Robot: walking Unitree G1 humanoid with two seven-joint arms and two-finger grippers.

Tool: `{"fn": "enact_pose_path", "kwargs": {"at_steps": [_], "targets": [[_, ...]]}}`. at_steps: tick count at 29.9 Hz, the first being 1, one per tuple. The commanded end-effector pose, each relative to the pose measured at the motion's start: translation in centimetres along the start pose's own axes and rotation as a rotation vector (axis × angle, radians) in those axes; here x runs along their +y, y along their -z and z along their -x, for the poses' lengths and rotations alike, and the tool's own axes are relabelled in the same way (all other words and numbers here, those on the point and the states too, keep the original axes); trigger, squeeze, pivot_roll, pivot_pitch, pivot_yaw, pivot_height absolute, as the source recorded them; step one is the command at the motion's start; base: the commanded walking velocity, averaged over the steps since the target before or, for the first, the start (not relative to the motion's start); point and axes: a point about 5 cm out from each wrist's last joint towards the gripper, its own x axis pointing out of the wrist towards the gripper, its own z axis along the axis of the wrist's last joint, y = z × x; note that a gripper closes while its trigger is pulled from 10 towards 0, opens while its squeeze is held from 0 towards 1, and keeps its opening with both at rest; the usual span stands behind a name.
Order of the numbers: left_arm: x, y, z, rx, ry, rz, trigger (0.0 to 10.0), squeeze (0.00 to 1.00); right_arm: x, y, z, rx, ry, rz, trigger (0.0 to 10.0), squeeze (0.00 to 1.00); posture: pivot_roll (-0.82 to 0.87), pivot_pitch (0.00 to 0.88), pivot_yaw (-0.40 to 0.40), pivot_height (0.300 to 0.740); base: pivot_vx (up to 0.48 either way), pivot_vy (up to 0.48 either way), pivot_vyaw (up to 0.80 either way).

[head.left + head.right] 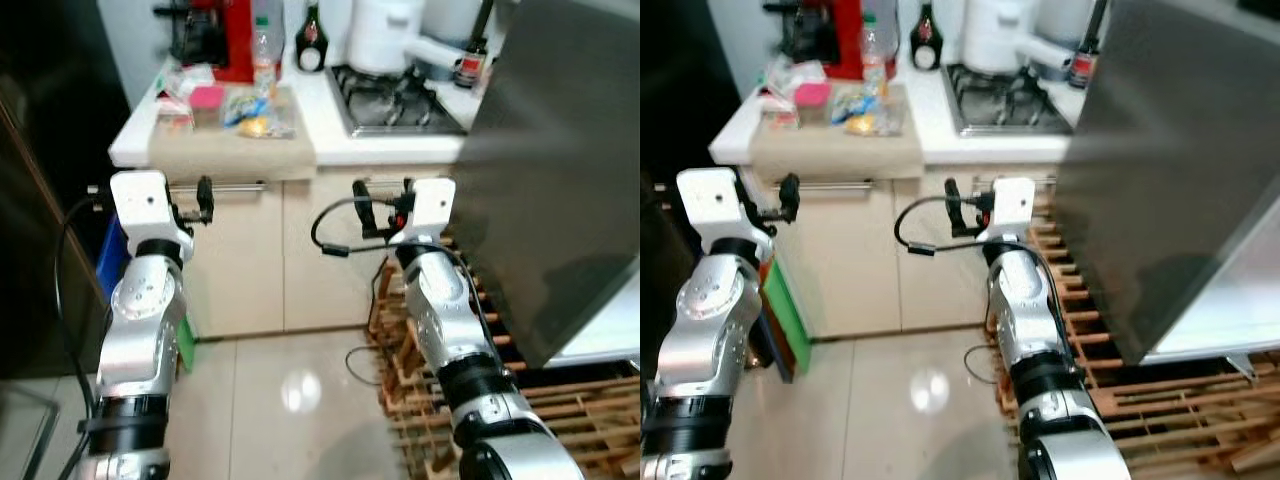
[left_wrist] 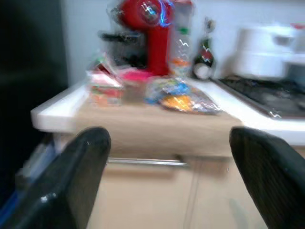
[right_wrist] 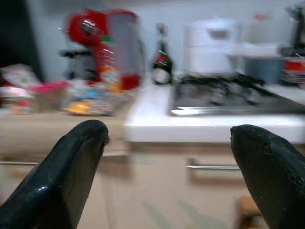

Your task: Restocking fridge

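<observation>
White surface (image 1: 320, 125) ahead, w/ a beige mat (image 1: 230, 145) on it carrying the groceries: a pink-lidded tub (image 1: 207, 100), crinkly snack packets (image 1: 250, 112) and a clear plastic bottle (image 1: 266, 50) at the back near the red coffee machine (image 1: 232, 35). Both arms up in front of the cabinets, well short of the goods. Left claw (image 2: 164, 186) spread wide, nothing in it; right claw (image 3: 167, 181) wide too, also empty. Grey fridge door (image 1: 560, 170) stands on the robot's right, beside the hob (image 1: 395, 100). Handling guess: packets light, soft, slippery film, so pinch mid-body gently or they'll crush. Tub stiffer, take it across the sides under the lid. Bottle prob. heaviest, smooth & round; grip at the waist, upright.
</observation>
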Motion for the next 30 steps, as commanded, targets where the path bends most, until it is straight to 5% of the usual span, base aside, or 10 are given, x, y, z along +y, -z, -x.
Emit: {"fn": "enact_pose_path", "kwargs": {"at_steps": [1,8,30], "targets": [[1.0,-0.1,0.0,0.007,-0.031,-0.018,10.0,0.00,1.3,-0.2,-0.4,-0.006,-0.038,-0.014,10.0,0.00,0.00,0.000,-0.015,0.740,0.469,0.000,0.00],[1.0,-0.6,-0.3,-0.011,-0.028,-0.044,10.0,0.00,2.4,-0.4,-0.5,-0.012,-0.105,0.007,10.0,0.00,0.00,0.000,-0.014,0.740,0.469,0.000,0.29],[-0.2,-3.3,-0.7,-0.134,0.070,-0.111,10.0,0.00,2.2,-2.9,-1.3,-0.121,-0.054,-0.007,10.0,0.00,0.01,0.000,-0.008,0.740,0.473,0.000,0.06]]}}
